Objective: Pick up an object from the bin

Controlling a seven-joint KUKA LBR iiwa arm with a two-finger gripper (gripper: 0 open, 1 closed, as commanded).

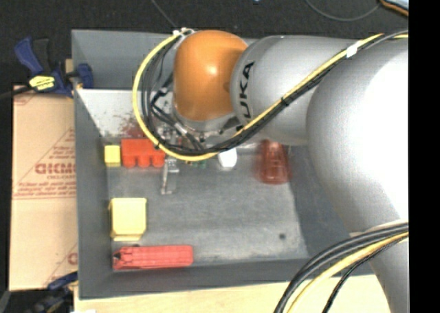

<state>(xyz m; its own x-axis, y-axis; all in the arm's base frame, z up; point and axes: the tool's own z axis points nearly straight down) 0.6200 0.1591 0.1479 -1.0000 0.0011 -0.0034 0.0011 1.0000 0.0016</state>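
Observation:
My gripper [167, 179] reaches down from under the orange-covered wrist, in the left middle of the bin. Its tip is just right of and below an orange-red toothed block [140, 153]. A small yellow cube [112, 155] lies against that block's left side. A larger pale yellow block [128, 217] sits lower left of the gripper, apart from it. A small white piece [227, 160] shows to the right, partly hidden under the wrist. I see nothing held in the gripper.
A long red comb-like bar [154, 257] lies along the bin's near wall at the lower left. A translucent pink cup [273, 162] stands at the right, close to the arm. The arm covers the bin's back and right parts.

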